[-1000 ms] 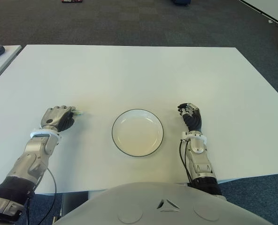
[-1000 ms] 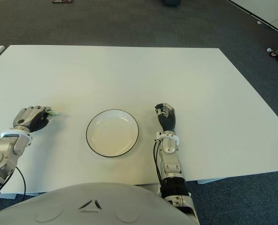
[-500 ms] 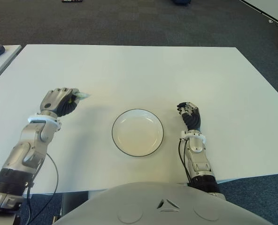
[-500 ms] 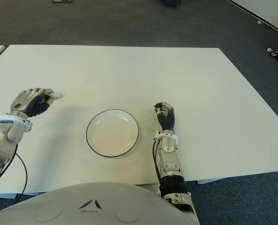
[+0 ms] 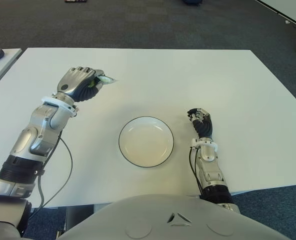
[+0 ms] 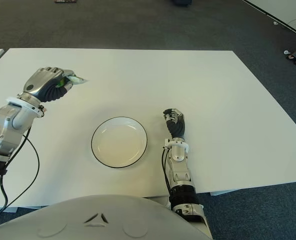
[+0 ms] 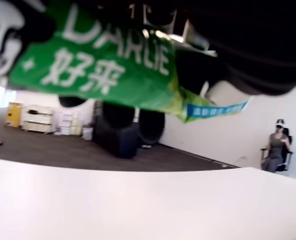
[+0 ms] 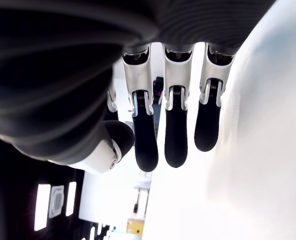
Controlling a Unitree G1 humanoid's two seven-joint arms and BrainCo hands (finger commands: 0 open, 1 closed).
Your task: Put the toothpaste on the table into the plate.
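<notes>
Left hand [image 5: 80, 82]: your fingers clenched round green toothpaste [image 5: 104, 79], raised above table [image 5: 188, 80], beyond-left of plate [image 5: 146, 141]. Right hand [image 5: 202, 123]: fingers loosely hanging, holding nothing, just right of plate.

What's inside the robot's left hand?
The left hand is closed around a green toothpaste tube. One end sticks out; the rest is partly covered by fingers.

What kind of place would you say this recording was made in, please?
Probably an office or lab: a large white table on dark grey carpet, and the left wrist view shows a seated person by a white wall.
</notes>
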